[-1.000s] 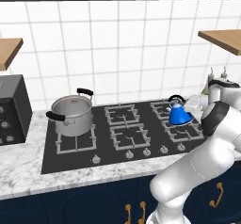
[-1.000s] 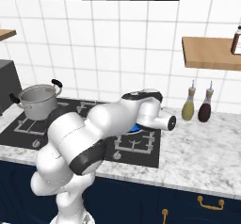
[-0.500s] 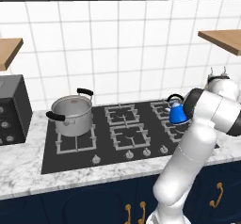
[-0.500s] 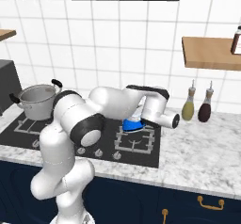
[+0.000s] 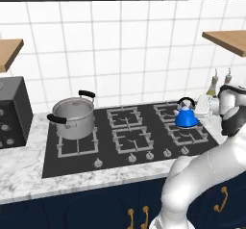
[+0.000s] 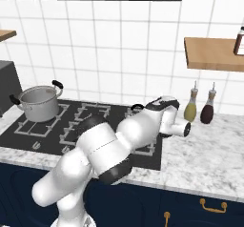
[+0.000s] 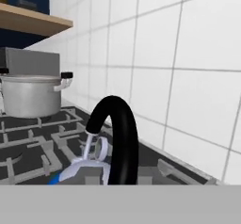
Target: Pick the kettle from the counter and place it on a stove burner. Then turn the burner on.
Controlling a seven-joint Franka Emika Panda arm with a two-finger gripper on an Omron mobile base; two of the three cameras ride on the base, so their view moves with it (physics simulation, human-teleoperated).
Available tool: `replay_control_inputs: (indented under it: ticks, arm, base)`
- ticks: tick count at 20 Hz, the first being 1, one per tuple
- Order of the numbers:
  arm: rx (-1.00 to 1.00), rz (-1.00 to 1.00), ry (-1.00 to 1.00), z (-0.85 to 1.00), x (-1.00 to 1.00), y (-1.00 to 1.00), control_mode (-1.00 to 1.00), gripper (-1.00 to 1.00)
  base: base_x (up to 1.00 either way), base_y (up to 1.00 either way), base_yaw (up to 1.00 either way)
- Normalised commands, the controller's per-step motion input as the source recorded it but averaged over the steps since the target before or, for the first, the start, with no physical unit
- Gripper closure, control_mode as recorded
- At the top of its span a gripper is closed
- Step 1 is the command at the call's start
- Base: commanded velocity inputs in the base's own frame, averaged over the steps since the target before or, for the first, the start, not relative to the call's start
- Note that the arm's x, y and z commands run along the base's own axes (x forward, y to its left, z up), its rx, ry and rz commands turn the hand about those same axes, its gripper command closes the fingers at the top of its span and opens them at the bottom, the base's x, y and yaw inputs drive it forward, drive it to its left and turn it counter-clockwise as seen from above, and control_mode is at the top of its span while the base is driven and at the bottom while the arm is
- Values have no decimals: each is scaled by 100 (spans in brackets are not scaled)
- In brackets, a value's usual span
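Observation:
The small glossy blue kettle [image 5: 186, 119] stands upright on the right-hand grates of the black cooktop, by the front right stove burner [image 5: 192, 135]. My gripper [image 5: 204, 105] is at the kettle's right side, level with its arched black handle [image 7: 118, 138]. In the hand view that handle rises very close at the bottom middle. Whether my fingers still clasp it is hidden, and I cannot make out how the jaws stand. In the right base view my arm covers the kettle, with a bit of the handle [image 6: 138, 108] showing. The marble counter [image 5: 29, 175] runs along the front.
A large steel pot [image 5: 73, 117] with two black handles sits on the left burners. Knobs [image 5: 150, 155] line the cooktop's front edge. Two bottles [image 6: 190, 108] stand at the wall right of the stove, under a wooden shelf [image 6: 214, 52]. A dark appliance [image 5: 12, 110] stands far left.
My arm has swung, with the elbow dropping low and to the right. The kettle stays on the right-hand grates with the hand still beside its handle.

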Motion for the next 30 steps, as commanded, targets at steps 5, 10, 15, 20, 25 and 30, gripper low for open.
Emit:
replay_control_inputs:
  ticks: [5, 10, 15, 20, 25, 30]
  arm:
    - [-1, 0, -2, -52, -11, 4, -100, 100]
    - [-4, -3, 0, -56, -29, 28, -100, 100]
    - [-6, -7, -2, -53, -36, 44, -100, 100]
    - [-4, -8, -1, -37, -15, 23, -100, -100]
    - [0, -6, 0, -11, 0, 0, -100, -100]
    - [0, -4, 0, 0, 0, 0, -100, -100]
  base:
    - [0, 0, 0]
    - [0, 0, 0]
    - [0, 0, 0]
    - [0, 0, 0]
    - [0, 0, 0]
    - [0, 0, 0]
